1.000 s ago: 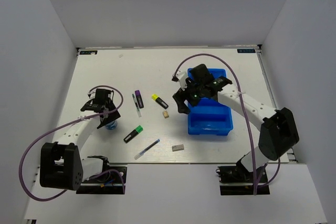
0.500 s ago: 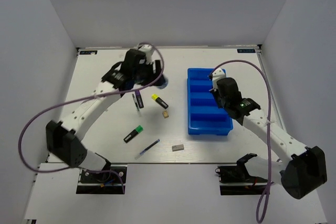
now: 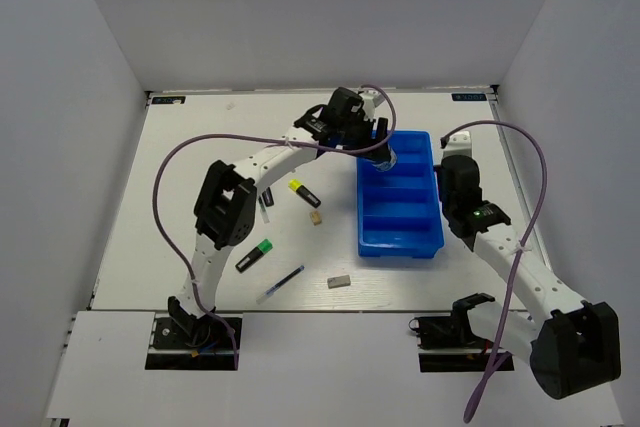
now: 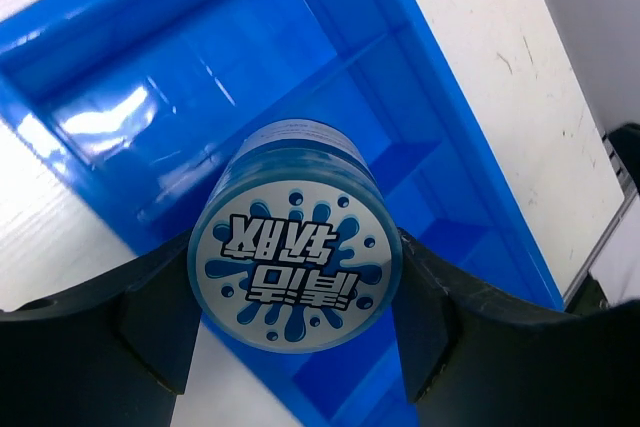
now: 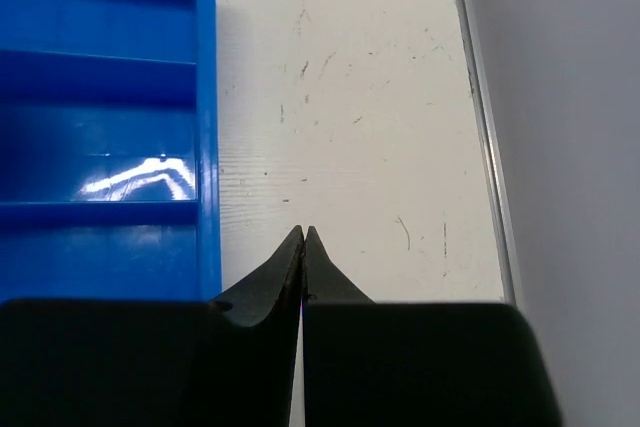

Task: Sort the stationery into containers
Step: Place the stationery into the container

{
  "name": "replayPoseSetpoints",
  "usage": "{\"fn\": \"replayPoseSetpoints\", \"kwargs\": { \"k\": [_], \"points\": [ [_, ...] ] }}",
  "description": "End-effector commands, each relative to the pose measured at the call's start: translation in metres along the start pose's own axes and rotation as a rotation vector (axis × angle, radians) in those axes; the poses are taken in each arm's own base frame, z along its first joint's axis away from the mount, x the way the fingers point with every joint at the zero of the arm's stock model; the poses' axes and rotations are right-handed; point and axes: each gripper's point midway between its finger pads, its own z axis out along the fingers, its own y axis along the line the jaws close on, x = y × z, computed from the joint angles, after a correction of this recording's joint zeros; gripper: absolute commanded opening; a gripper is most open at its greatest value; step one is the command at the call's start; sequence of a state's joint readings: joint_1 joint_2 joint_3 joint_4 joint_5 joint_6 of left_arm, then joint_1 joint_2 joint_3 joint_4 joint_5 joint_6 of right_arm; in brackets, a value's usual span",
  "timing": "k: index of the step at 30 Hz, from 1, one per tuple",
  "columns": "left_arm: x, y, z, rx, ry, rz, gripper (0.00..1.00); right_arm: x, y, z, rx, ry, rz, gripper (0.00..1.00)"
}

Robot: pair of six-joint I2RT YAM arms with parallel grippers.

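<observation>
My left gripper (image 3: 382, 155) is shut on the round blue-white tub (image 4: 295, 262), its black fingers (image 4: 160, 327) pressing both sides. It holds the tub above the far-left end of the blue tray (image 3: 400, 222), whose ridged compartments (image 4: 330, 7) lie just beneath. My right gripper (image 5: 303, 232) is shut with nothing in it, over bare table just right of the tray's rim (image 5: 205, 147). Left of the tray lie a yellow-ended highlighter (image 3: 304, 192), a tan eraser (image 3: 316, 217), a green-ended highlighter (image 3: 254, 254), a dark-blue pen (image 3: 280, 284) and a grey eraser (image 3: 339, 282).
The left arm (image 3: 270, 159) reaches across the table's far middle, and its elbow (image 3: 228, 202) covers the items under it. The table's right edge strip (image 5: 480, 127) and the grey wall run close beside the right gripper (image 3: 456, 159).
The left arm carried the tub rightward from left of the tray to above its far end. The right gripper shut and drew back from over the tray to its right side.
</observation>
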State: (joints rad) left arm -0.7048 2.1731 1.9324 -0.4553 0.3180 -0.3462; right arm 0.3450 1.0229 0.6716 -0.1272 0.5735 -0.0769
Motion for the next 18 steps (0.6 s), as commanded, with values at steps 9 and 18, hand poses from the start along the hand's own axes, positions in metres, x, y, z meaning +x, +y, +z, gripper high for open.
{"fn": "replayPoseSetpoints", "kwargs": {
  "k": [9,18],
  "points": [
    [-0.075,-0.015,0.012,0.044,-0.266,0.028,0.00,-0.009,-0.004,0.001,-0.008,-0.056,0.095,0.00],
    [-0.065,0.009,0.037,-0.063,-0.246,0.035,0.05,-0.008,-0.002,0.001,-0.022,-0.072,0.095,0.00]
  ]
}}
